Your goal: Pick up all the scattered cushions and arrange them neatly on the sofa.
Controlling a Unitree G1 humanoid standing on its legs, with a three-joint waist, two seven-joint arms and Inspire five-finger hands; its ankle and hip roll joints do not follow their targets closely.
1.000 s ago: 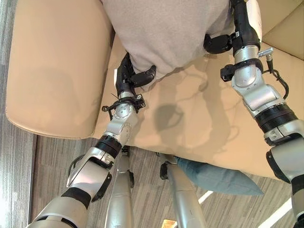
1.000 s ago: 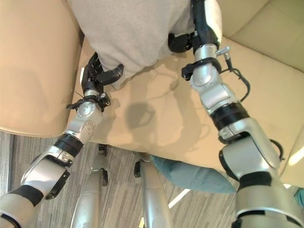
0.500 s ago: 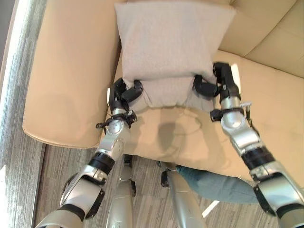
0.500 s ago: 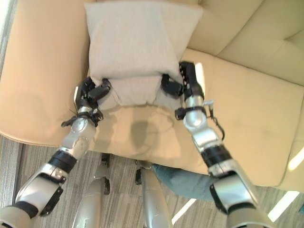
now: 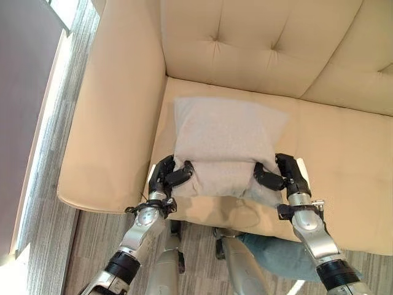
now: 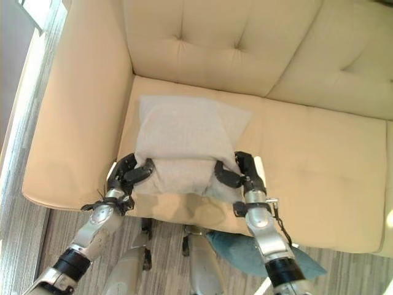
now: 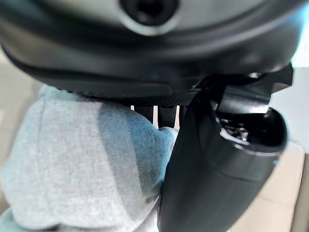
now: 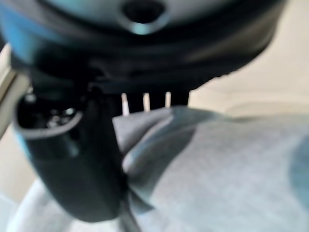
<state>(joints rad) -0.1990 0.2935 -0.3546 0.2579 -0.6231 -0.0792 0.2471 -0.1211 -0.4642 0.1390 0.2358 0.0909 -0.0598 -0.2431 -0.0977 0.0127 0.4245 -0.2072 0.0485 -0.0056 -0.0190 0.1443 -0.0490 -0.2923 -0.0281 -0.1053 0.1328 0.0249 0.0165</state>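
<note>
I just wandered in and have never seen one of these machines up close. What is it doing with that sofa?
The robot is tidying cushions. Both hands grip the near edge of a grey cushion: the left hand at one corner, the right hand at the other, thumbs pinching the fabric. The cushion lies on the seat of the beige sofa, close to the armrest and short of the backrest. A blue cushion lies on the floor by the sofa's front edge, not yet picked up.
</note>
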